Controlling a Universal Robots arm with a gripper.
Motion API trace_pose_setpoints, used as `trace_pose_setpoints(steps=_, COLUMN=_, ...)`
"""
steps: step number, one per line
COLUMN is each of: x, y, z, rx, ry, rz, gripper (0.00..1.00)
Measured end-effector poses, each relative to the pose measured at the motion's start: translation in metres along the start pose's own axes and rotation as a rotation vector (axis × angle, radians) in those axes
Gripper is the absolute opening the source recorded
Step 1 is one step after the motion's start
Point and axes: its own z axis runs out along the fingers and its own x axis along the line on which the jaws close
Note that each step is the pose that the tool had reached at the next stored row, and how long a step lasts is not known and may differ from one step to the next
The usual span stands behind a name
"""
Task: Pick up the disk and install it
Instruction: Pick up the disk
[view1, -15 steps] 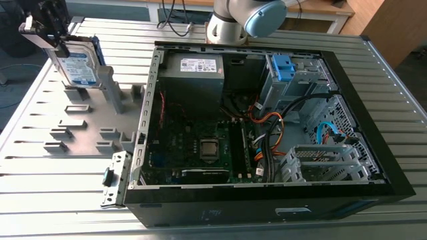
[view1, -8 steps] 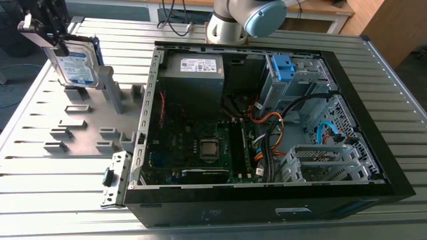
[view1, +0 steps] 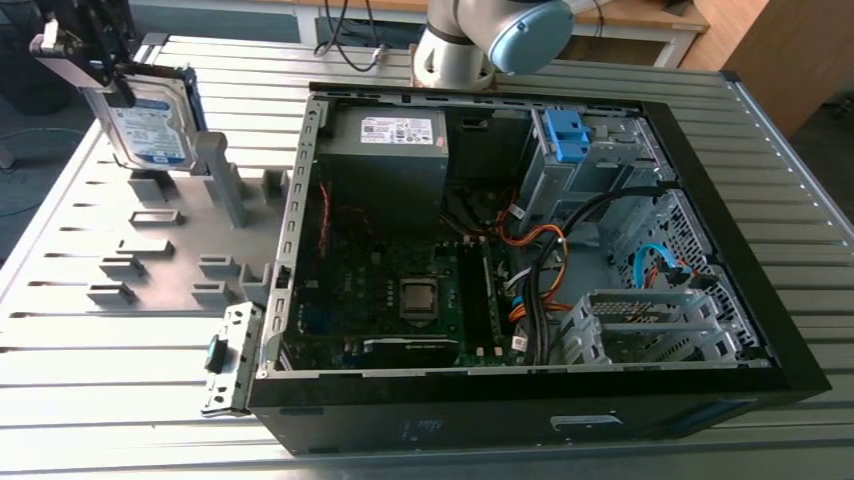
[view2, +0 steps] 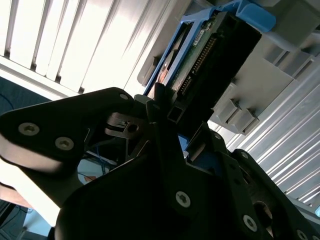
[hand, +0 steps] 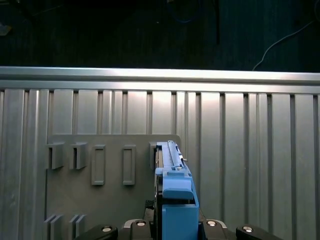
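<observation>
The black jaws look pinched on the top edge of the disk (view1: 150, 125), a flat silver-grey hard drive in a bright blue plastic carrier, standing upright over the grey slotted plastic holder plate (view1: 167, 250) at the exterior view's left. Gripped by so narrow an edge, it could pivot or slip in a quick swing. Whether its lower edge clears the slot posts I cannot tell; a sideways pull might snag it. On the ribbed aluminium desk (view1: 80, 400), the open black computer case (view1: 534, 420) holds loose orange and black cables (view1: 541, 250) that could foul its entry.
</observation>
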Motion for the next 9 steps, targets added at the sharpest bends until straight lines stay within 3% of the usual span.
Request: trace_pose_setpoints(steps=9, x=-0.0004, y=0.0002, z=-0.0097, rx=0.0, ry=0.0, rz=0.0, gripper=0.37)
